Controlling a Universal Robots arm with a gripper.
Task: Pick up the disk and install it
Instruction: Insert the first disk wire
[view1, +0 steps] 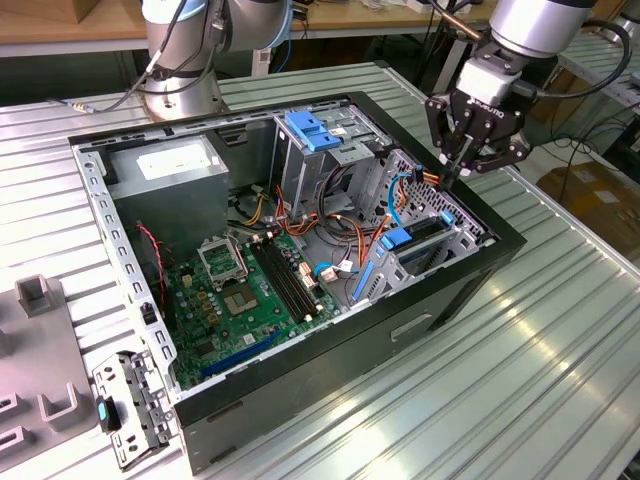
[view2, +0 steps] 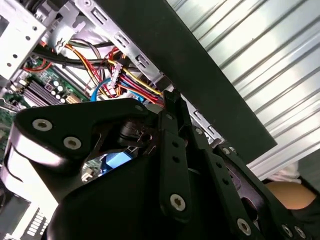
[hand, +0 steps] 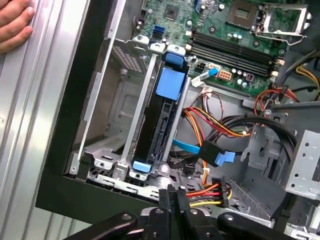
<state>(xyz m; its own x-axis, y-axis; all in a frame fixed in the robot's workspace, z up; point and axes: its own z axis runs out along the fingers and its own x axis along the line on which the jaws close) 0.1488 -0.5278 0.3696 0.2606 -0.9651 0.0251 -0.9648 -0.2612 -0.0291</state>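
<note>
While the disk (hand: 161, 117) sits edgewise in its bay directly beneath, the end effector (view1: 462, 160) hovers above the computer case (view1: 420, 320), fingers clenched, grasping a cable.

Robotics lab: ribbed aluminium worktable (view1: 560, 340), opened computer case (view1: 330, 390), cardboard boxes (view1: 590, 190) behind.

The robot arm (view1: 525, 25) reaches down from the top of the exterior view's right side. Its black gripper (view1: 455, 172) points down, and its jaws are closed on a cable. A person's hand (hand: 15, 22) shows in the first wrist view.
</note>
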